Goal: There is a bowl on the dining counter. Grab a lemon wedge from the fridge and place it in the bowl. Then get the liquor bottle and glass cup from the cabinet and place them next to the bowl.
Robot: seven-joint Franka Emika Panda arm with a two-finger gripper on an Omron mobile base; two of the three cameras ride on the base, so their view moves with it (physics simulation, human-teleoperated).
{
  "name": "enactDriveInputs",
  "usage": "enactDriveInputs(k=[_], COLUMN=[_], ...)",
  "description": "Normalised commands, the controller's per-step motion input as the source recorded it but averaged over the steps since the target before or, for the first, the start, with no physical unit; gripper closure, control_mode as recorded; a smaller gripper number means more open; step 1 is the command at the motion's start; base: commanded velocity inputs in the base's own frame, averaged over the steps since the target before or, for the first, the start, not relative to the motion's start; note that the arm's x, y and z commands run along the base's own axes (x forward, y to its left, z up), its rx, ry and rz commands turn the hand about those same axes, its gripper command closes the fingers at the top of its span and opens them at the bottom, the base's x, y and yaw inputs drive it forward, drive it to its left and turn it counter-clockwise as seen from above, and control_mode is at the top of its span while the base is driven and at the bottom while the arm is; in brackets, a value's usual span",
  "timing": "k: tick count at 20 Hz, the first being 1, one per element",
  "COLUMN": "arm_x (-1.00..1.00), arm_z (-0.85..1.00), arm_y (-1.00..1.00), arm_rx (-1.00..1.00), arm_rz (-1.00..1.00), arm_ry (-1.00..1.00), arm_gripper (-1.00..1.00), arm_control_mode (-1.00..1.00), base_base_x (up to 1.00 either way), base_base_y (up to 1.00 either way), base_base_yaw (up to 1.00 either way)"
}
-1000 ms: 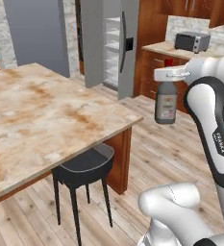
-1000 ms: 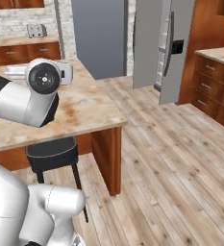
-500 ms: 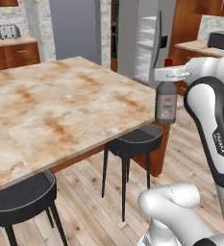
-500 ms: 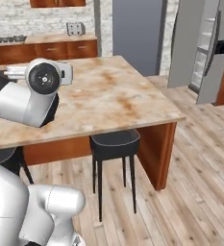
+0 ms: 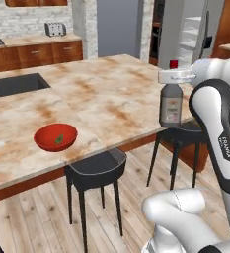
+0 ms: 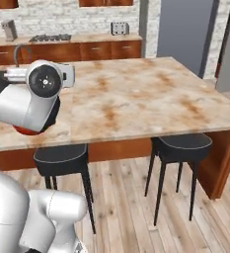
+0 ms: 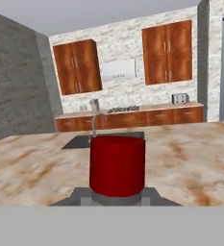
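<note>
My gripper [image 5: 172, 76] is shut on the neck of the liquor bottle [image 5: 171, 103], a dark grey bottle with a label and a red cap [image 7: 117, 163]. It hangs upright over the dining counter's [image 5: 111, 94] right front edge. The hand view looks over the cap, with a dark fingertip [image 7: 80, 197] on each side of the neck. A red bowl [image 5: 56, 137] rests on the counter near its front edge, well left of the bottle, and holds a small lemon wedge [image 5: 59, 140]. In the right base view the bowl [image 6: 25, 130] peeks out behind my arm. The glass cup is out of view.
Two black stools [image 5: 94, 167] [image 5: 184, 134] stand under the counter's front edge. A sink [image 5: 13, 84] is set into the counter at the far left. The fridge [image 5: 185, 29] stands open at the back right, and a toaster [image 5: 55, 28] sits on the rear counter.
The base has driven and turned, so the whole scene has shifted; the counter now spans the views and the bowl has come into sight. The bottle stays gripped.
</note>
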Motion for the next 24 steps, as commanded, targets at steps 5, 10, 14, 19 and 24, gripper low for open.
enactDriveInputs(k=[5,10,14,19,24], arm_x=[0.00,0.00,0.00,0.00,0.20], arm_z=[0.00,0.00,0.00,0.00,-0.06], arm_y=[0.00,0.00,0.00,0.00,0.00], arm_rx=[0.00,0.00,0.00,0.00,0.00], arm_rz=[0.00,0.00,0.00,0.00,0.00], arm_ry=[0.00,0.00,0.00,0.00,0.00], arm_gripper=[1.00,1.00,1.00,1.00,1.00], arm_control_mode=[1.00,1.00,1.00,1.00,-1.00], base_base_x=[0.28,0.20,0.46,0.89,0.80], base_base_y=[0.85,0.86,0.72,0.04,0.00], base_base_yaw=[0.39,0.38,0.25,0.10,0.00])
